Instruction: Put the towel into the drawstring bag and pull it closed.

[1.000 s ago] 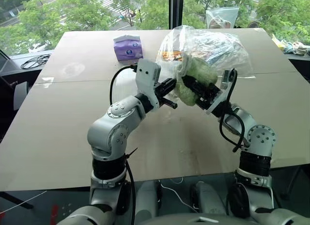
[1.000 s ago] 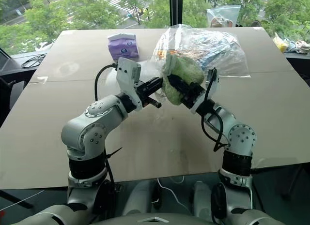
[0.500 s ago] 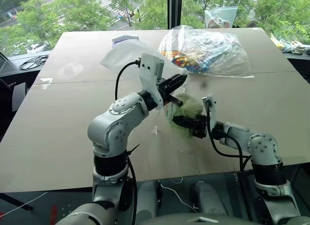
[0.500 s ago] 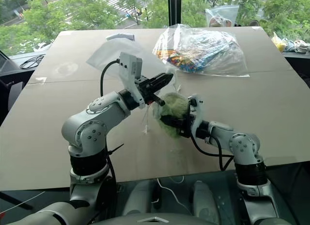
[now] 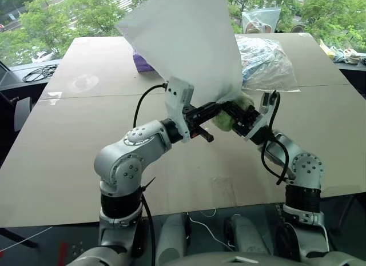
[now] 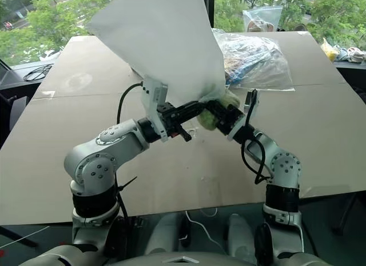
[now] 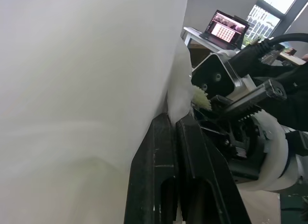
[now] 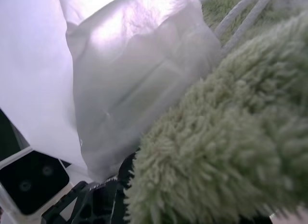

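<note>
Above table (image 5: 68, 134), left claw (image 5: 220, 108) pinches drawstring bag (image 5: 183, 43).

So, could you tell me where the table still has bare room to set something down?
The table is bare along its near edge and left side. It is crowded at the far middle: the clear plastic bag and purple pack lie there.

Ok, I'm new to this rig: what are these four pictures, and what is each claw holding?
The two wide pictures come from the humanoid's head, looking down over both arms at a beige table. The close-ups come from wrist cameras. The left claw is shut on the mouth edge of the thin white fabric drawstring bag, which billows upward. The right claw grips the fluffy pale green towel at the bag's mouth. Behind lie a clear plastic bag of colourful items and a purple tissue pack.
</note>
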You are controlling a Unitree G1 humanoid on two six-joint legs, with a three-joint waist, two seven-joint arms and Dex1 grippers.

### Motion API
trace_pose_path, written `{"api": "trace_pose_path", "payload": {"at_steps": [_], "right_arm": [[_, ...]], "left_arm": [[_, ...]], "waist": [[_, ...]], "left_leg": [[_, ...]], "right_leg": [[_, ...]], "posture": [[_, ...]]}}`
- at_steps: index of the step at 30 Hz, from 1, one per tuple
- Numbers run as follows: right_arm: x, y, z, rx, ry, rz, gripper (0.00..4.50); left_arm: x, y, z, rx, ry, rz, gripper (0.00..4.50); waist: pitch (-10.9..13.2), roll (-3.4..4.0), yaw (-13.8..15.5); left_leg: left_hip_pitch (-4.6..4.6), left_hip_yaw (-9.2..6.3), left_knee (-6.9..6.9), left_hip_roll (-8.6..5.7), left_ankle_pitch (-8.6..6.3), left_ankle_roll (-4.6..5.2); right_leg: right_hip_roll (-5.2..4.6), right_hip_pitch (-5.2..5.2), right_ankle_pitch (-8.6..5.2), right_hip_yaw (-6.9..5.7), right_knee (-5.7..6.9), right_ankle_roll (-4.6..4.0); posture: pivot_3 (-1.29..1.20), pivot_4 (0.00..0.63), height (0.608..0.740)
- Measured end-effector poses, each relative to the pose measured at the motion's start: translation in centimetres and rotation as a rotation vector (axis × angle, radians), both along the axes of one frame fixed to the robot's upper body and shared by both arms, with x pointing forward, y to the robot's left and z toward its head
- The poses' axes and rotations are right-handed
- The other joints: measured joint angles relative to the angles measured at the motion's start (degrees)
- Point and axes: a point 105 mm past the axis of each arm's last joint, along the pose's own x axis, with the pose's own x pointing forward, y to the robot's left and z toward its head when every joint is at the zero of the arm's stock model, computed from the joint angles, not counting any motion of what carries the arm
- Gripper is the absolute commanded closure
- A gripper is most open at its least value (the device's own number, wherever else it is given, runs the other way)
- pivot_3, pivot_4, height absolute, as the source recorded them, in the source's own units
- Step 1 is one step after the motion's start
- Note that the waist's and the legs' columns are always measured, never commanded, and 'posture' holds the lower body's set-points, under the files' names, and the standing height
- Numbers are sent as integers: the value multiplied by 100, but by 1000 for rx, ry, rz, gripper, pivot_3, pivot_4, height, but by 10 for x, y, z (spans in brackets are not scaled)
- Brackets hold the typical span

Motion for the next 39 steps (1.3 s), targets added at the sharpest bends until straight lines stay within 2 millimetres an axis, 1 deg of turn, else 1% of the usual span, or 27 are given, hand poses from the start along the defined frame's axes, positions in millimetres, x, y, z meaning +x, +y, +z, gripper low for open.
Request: {"api": "trace_pose_path", "payload": {"at_steps": [4,6,8,14,16,21,24,29,31,33,35,39], "right_arm": [[-3,-6,1,42,2,3,4395],[-2,-12,8,124,6,-16,4395],[0,-17,14,183,9,-33,4395],[1,-23,22,255,25,-45,4395],[2,-22,26,281,28,-42,4395],[8,-17,45,337,17,-47,4395],[17,-10,50,368,48,-56,4395],[25,6,49,397,136,-73,4395],[32,5,44,385,196,-114,4395],[40,2,33,380,297,-161,4395],[43,-2,29,403,368,-185,4395],[48,-11,24,428,461,-254,4395]], "left_arm": [[9,10,9,-26,-22,50,4500],[12,11,11,-39,-22,59,4500],[11,9,11,-46,-20,51,4500],[9,1,15,-102,-5,38,4500],[9,0,17,-115,-3,32,4500],[3,-7,15,-124,22,-19,4500],[-3,-14,14,-124,36,-76,4500],[-8,-20,11,-127,44,-121,4500],[-11,-25,12,-142,50,-151,4500],[-15,-34,11,-168,70,-197,4500],[-16,-41,8,-182,92,-219,4500],[-14,-45,10,-221,94,-223,4500]], "waist": [[0,0,8],[0,0,7],[0,0,4],[0,0,4],[0,0,3],[1,1,-5],[1,1,-6],[1,2,-4],[1,2,10],[2,2,5],[2,2,1],[3,3,-15]], "left_leg": [[-1,-1,0,0,0,0],[0,0,0,0,0,0],[-1,0,0,0,0,0],[-1,0,0,0,0,0],[0,0,0,0,0,0],[0,-1,0,0,0,0],[0,0,0,0,0,0],[-1,0,-1,0,0,0],[-1,-1,-1,0,0,0],[-1,3,0,-2,0,0],[-2,1,-1,-2,0,0],[-2,1,-2,0,0,0]], "right_leg": [[-1,0,0,0,-1,0],[-1,0,0,0,-1,1],[-1,0,0,1,-2,1],[-1,0,0,1,-1,0],[0,0,0,1,-1,1],[1,0,0,2,0,1],[0,0,0,2,0,1],[0,0,1,2,-1,1],[-2,1,0,0,-3,1],[-5,0,1,2,-4,1],[-4,0,0,2,-2,1],[-1,-2,0,4,-2,0]], "posture": [[0,150,740],[0,150,740],[0,150,740],[0,150,740],[0,150,740],[0,150,740],[0,150,740],[0,150,740],[0,150,740],[0,150,740],[0,150,740],[0,150,740]]}}
